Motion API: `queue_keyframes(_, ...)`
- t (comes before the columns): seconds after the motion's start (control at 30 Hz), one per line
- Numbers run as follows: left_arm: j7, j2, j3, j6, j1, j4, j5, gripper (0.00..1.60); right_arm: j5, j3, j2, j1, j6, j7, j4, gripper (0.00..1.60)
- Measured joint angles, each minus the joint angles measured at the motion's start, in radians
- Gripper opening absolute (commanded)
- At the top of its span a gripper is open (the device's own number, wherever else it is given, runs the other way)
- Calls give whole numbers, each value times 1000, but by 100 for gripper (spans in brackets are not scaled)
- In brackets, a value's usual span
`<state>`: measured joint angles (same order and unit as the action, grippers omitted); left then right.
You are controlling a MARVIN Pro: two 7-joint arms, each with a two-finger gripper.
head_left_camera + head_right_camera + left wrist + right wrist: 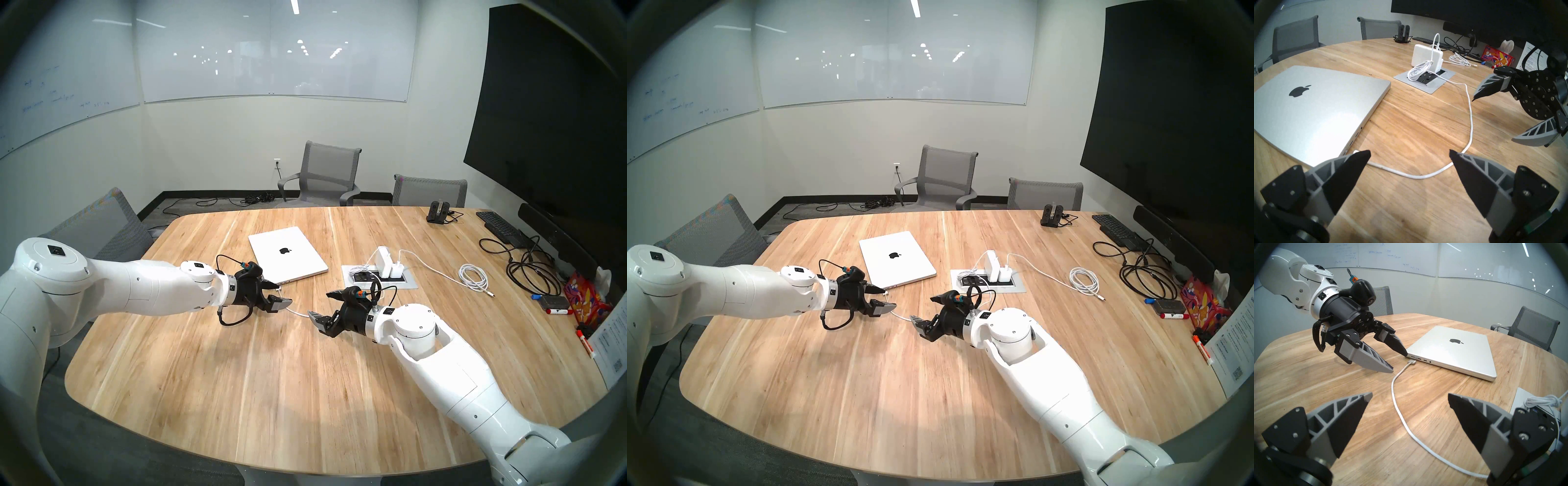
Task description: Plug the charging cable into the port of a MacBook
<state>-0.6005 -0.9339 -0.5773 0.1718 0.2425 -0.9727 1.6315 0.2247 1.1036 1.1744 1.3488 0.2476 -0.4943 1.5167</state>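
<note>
The silver MacBook (288,254) lies shut on the wooden table, apple logo up. The port (1412,357) is the endmost slot on its near side edge. The charging cable (1395,400) runs across the table, and its flat connector (1411,362) rests on the wood just in front of the port, apart from it. My left gripper (1398,363) is open around the connector, one fingertip (1404,354) at the laptop's corner. My right gripper (1410,394) hangs open and empty above the cord's middle stretch (1470,129).
A recessed power hub (380,281) right of the laptop holds white charger bricks (383,261) and a bundled cord. A coiled white cord (473,278), black cords (529,271), a keyboard (497,225), markers and a tissue box (583,298) lie far right. Chairs stand around the table.
</note>
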Motion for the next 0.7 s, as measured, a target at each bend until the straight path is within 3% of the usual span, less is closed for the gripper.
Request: queue_keyframes(0.7,-25,-7,-3,-88,17,40,29,160,0,0,0,0,0,0,0,160)
